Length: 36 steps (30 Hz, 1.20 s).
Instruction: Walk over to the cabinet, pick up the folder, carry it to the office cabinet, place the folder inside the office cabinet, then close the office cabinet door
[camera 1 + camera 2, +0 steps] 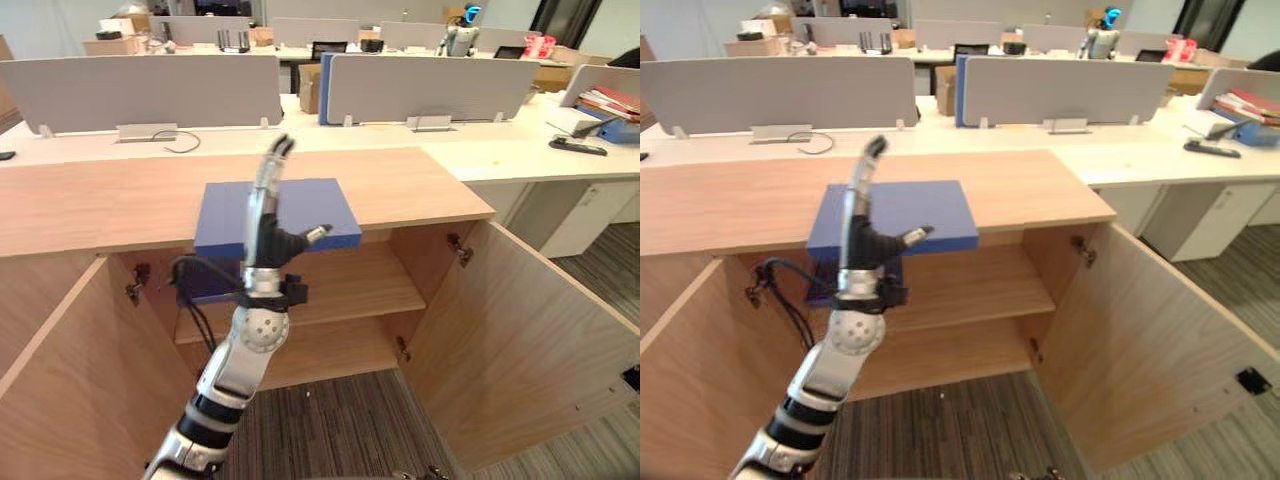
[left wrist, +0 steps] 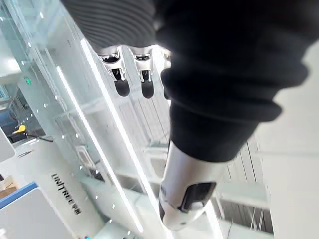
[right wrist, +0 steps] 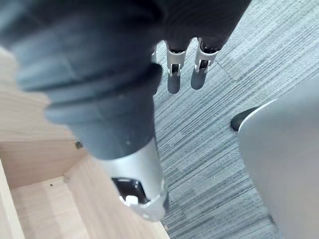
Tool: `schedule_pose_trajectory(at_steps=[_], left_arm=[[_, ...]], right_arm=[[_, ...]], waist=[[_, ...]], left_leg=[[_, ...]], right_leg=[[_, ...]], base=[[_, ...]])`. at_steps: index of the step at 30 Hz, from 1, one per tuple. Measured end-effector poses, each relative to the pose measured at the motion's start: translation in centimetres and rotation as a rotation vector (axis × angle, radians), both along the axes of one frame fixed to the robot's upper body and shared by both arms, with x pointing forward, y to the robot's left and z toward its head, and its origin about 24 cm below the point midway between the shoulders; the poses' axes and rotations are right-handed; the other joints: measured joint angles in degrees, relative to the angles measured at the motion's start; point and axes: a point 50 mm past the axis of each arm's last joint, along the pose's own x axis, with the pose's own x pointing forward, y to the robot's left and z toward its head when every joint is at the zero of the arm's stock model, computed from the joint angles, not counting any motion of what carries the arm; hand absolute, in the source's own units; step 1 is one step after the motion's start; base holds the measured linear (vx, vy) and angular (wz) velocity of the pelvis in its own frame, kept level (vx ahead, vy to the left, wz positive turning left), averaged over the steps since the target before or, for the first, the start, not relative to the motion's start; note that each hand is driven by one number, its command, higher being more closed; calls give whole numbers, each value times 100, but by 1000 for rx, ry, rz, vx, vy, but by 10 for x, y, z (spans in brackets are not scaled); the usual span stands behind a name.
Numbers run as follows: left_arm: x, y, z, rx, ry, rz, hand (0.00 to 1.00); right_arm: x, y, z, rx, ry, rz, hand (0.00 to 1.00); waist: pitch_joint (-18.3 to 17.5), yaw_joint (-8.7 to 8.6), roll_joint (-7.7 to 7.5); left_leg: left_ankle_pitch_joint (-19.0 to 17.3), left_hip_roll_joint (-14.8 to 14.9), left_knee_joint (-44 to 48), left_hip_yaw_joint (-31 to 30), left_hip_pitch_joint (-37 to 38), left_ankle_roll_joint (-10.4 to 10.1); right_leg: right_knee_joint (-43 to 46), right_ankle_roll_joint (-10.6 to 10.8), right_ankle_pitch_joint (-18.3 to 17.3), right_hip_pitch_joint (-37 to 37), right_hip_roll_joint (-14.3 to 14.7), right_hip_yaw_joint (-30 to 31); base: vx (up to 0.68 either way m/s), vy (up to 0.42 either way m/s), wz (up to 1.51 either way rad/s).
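Closest to us is our left hand (image 1: pixel 268 238), raised in front of the cabinet (image 1: pixel 100 205) with its fingers straight and pointing up and its thumb spread to the side. It is released and grasps nothing. Its own wrist view shows the same loose fingers against the ceiling.

Just beyond it the blue folder (image 1: pixel 310 205) lies flat on the cabinet top, at the front edge and near the middle of it, and seems to jut a little past that edge. We judge that the folder's long axis runs along the front edge, though the slant of the view makes this unsure. The hand is edge-on to us, so the dark palm looks to the right, across the folder. We cannot tell whether the fingers touch it.

Both doors (image 1: pixel 530 330) stand open, and the shelf (image 1: pixel 350 285) inside is bare where we can see it, but for a blue object on the left.

Our right hand (image 3: pixel 173 79) hangs low over the carpet (image 3: pixel 209 149), fingers relaxed and empty, well apart from the folder. The left hand is therefore the nearer one. We think the grasp turns on bringing that hand forward and down over the front edge.
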Motion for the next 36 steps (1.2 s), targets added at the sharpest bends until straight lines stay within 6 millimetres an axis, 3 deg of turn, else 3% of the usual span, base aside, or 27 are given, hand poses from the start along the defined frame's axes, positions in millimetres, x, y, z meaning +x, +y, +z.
schedule_pose_trajectory(at_steps=[8, 23, 36], left_arm=[[22, 23, -37, 246, 169, 101, 0], [32, 39, -39, 400, 170, 175, 0], [40, 74, -47, 600, 196, 345, 0]], right_arm=[[4, -8, 1, 2, -15, -23, 0], [7, -14, 2, -5, -22, -24, 0], [6, -18, 3, -6, -25, -59, 0]], waist=[[96, -144, 109], [297, -267, 139], [322, -289, 152]], left_leg=[[57, -10, -236, 33, 108, 4], [49, 2, -275, 47, 199, -5], [45, 8, -275, 131, 212, -10]], right_leg=[[-241, -119, 65, 79, 41, 3], [-469, -320, 153, 221, 71, 50], [-480, -322, 175, 198, 78, 148]], base=[[7, 0, -3], [-16, -9, -2], [-20, -9, -3]])
